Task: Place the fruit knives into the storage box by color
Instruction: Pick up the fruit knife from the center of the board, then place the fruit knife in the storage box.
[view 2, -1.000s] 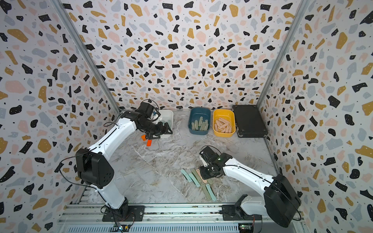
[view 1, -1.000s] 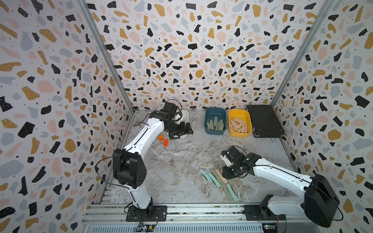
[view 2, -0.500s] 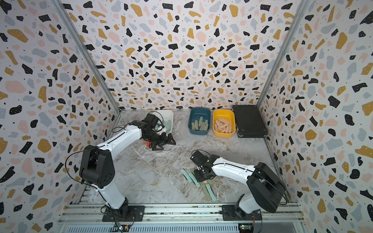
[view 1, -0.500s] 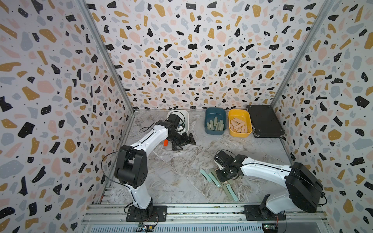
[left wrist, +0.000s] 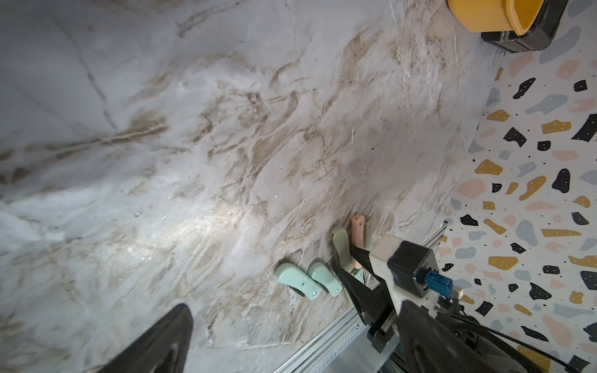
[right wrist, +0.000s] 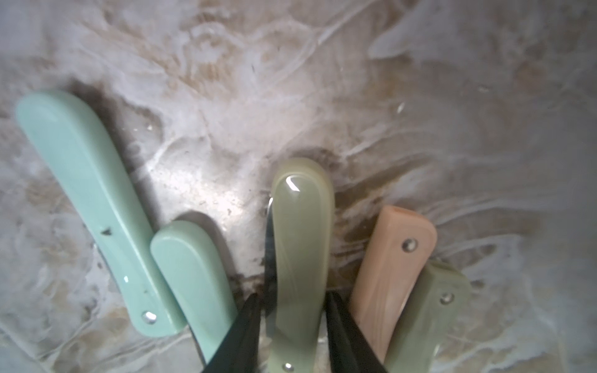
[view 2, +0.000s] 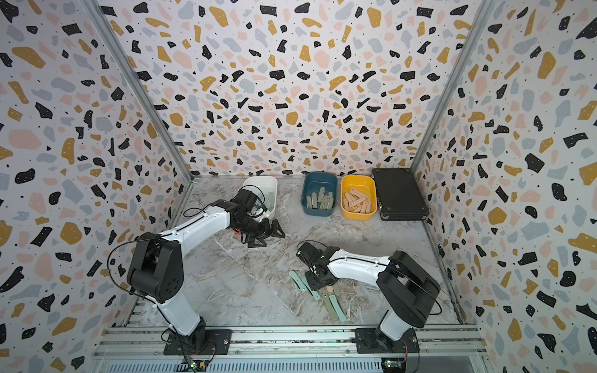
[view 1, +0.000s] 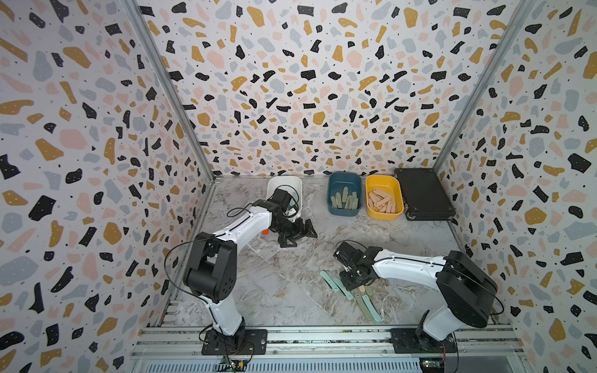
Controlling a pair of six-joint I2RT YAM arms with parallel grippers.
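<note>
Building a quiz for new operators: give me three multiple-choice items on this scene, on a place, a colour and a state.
1. The sorted peach-pink folded knives lie in the tub coloured: A white, B teal, C mustard yellow.
2. Between the jaws of the right gripper lies a knife coloured: A sage green, B peach-pink, C mint.
3. The left gripper is: A shut on a knife, B open, empty, C shut, empty.
Key: C, they fill the mustard-yellow rounded plastic tub; A, a glossy sage-green folded knife lies there; B, jaws spread wide, holding nothing.
</note>
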